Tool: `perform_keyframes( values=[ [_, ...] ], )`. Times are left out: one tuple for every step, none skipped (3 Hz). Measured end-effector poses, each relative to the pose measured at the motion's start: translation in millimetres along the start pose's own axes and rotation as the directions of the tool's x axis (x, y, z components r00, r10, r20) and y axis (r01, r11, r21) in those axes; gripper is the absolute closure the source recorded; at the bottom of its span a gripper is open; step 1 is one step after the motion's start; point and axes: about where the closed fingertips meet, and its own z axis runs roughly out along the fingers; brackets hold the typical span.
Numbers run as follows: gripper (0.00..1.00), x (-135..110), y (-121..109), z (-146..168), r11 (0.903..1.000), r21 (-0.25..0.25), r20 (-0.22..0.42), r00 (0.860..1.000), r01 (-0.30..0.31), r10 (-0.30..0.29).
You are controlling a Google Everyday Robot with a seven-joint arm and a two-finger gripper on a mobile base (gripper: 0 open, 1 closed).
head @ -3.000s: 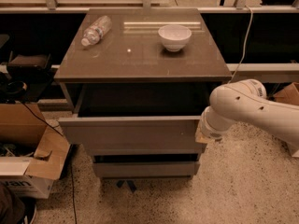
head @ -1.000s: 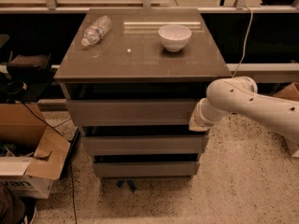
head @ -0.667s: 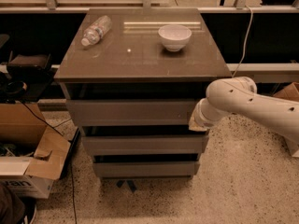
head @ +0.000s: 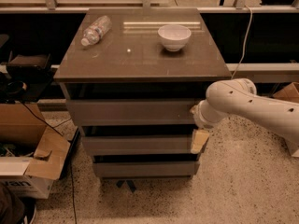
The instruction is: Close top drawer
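The top drawer [head: 131, 112] is a wide matte-grey front with no handle, the uppermost of three in the cabinet. It sits pushed in under the cabinet top, with a dark gap showing above its front. My gripper [head: 199, 140] hangs at the end of the white arm [head: 233, 99], by the right end of the drawer fronts, at the height of the middle drawer [head: 138, 144]. It holds nothing that I can see.
A white bowl [head: 174, 36] and a lying plastic bottle [head: 96, 30] rest on the brown cabinet top [head: 140, 59]. The bottom drawer [head: 142, 169] is below. An open cardboard box [head: 28, 167] and cables lie on the floor at the left.
Three seconds ago the top drawer stood pulled out; it has since gone in. Since a second ago the gripper has opened.
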Motion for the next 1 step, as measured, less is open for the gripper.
perform_keyframes(
  values=[
    [0.00,-0.2,2.7,-0.8,1.0000,0.000,0.000,1.000,0.000,0.000]
  ],
)
